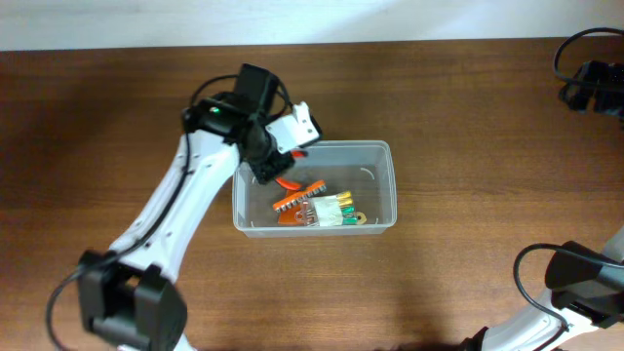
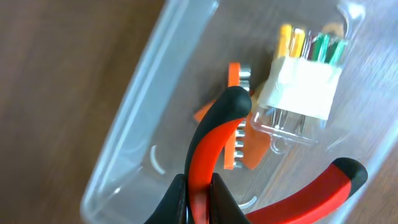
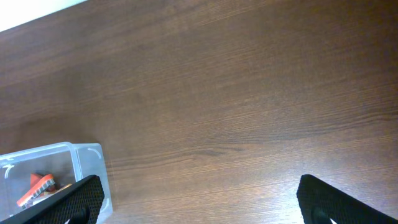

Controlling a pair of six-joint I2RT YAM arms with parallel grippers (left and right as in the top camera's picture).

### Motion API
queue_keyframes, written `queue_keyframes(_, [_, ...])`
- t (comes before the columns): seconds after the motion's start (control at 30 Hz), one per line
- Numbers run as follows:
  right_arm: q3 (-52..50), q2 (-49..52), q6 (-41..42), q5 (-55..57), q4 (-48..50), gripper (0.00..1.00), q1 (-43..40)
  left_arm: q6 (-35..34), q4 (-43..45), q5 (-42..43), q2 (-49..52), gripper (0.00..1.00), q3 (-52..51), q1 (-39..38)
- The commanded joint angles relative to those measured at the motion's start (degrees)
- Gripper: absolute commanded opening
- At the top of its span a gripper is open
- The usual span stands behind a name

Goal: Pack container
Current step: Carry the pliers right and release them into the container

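The container sits on the table beneath the left pincer, which hangs over one end of it while the rest of the bin runs away ahead of the fingers. Inside, just beyond the pincer, lies an orange bit holder. Further out is a clear packet of screwdrivers with yellow and green handles.

The left pincer is clamped on one red-and-black handle of the pliers. The other handle splays off to the side, and both reach out above the bin's contents. I judge the step in hand to be setting the pliers inside. To do it well:
- lower until the pliers are below the walls;
- keep the splayed handle off the rim;
- aim for the bare floor nearer the pincer than the packet;
- only then part the fingers.

The right pincer hangs well away from the bin over bare table, fingers wide apart.
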Motion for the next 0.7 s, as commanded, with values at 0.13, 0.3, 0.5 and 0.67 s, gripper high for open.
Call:
queue_keyframes(0.13, [-0.3,0.1,0.6,-0.9,0.0,0.99,0.0,3.4,0.2,1.1,9.7,0.02,-0.2,-0.1])
queue_keyframes(0.3, [-0.3,0.1,0.5,-0.9,0.0,0.99,0.0,3.4,-0.2,1.0,13.7,0.02,-0.2,-0.1])
queue_keyframes(0.5, [-0.3,0.1,0.5,-0.9,0.0,0.99,0.0,3.4,-0.1,1.0,15.5,0.35,-0.2,-0.1])
queue_keyframes(0.67, [-0.3,0.1,0.5,-0.9,0.1,0.99,0.0,3.3,-0.3,0.8,15.5,0.64,-0.2,-0.1])
